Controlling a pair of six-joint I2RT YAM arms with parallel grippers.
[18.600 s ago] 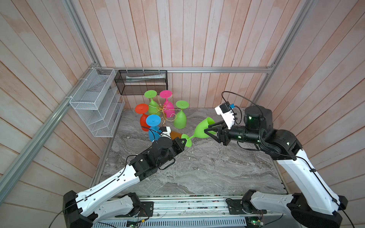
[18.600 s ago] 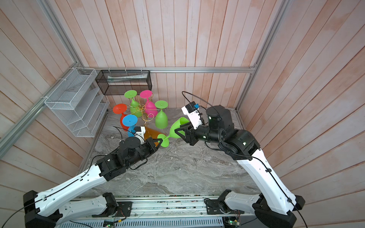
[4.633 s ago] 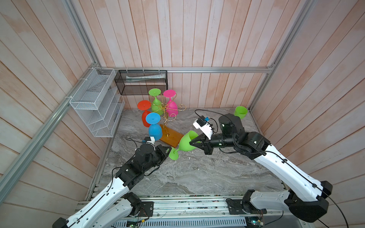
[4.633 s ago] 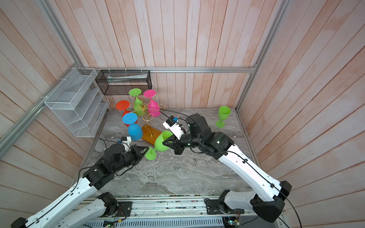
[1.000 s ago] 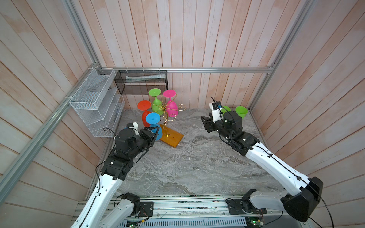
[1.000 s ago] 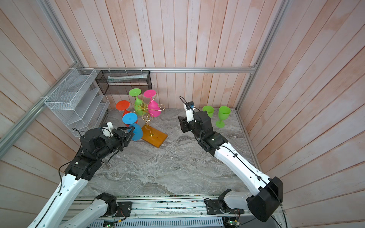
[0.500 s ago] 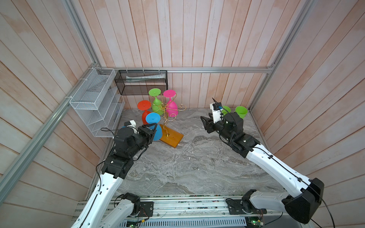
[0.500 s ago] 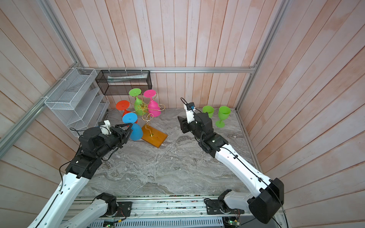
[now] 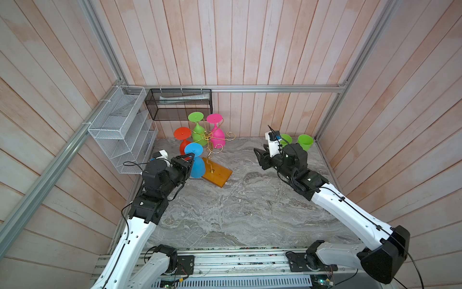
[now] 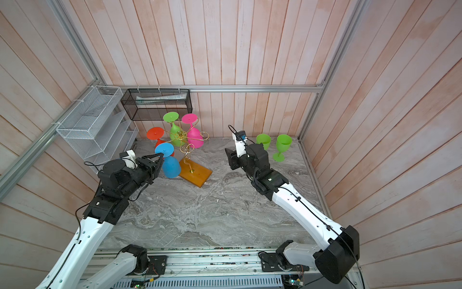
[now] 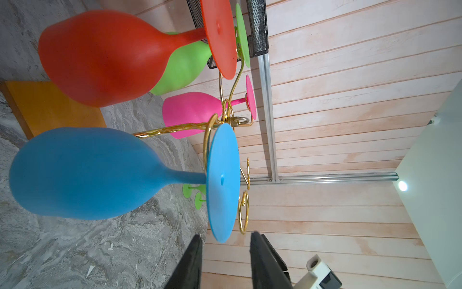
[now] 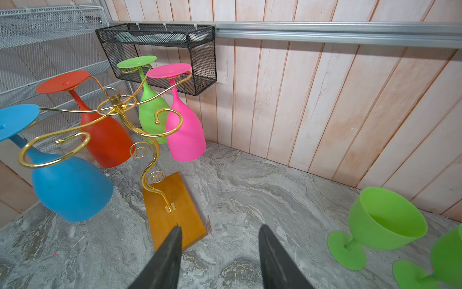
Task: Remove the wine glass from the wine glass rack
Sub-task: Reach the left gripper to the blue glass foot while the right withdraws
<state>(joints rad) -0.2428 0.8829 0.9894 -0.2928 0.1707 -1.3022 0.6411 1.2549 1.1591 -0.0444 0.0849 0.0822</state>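
- Left black two-finger gripper (image 11: 225, 246): jaws parted by a narrow gap, nothing clamped. Placed right at the rim of the blue foot disc; contact not possible to tell.
- Right black two-finger gripper (image 12: 220, 229): jaws parted more widely, empty, high over the grey marble table top (image 9: 225, 212). Facing the rack from the other side, well apart from the hanging glasses.
- Thin gold wire wine glass rack (image 9: 217, 175) on an amber wooden base: standing near the back left corner, with four glasses hanging on the scroll arms.
- Blue matte wine glass (image 9: 197, 168): hanging on the scroll arm nearest to the left gripper. Upside down, foot up and bowl down, long axis nearly vertical, a little tilted.
- Red-orange wine glass (image 11: 100, 57): hanging just beside the blue one, probably the first thing to be bumped during a pull.
- Flat round blue foot disc (image 11: 222, 180): straight ahead of the left jaws, edge turned toward the gap.
- Thin blue stem (image 11: 186, 176): just under the disc, passing through a gold loop.
- Judged for the coming move: left arm clearly the nearer one. Needed first, a hold on the disc rim or on the stem under it, then a slide out along the scroll; open end of that scroll not clear to see.
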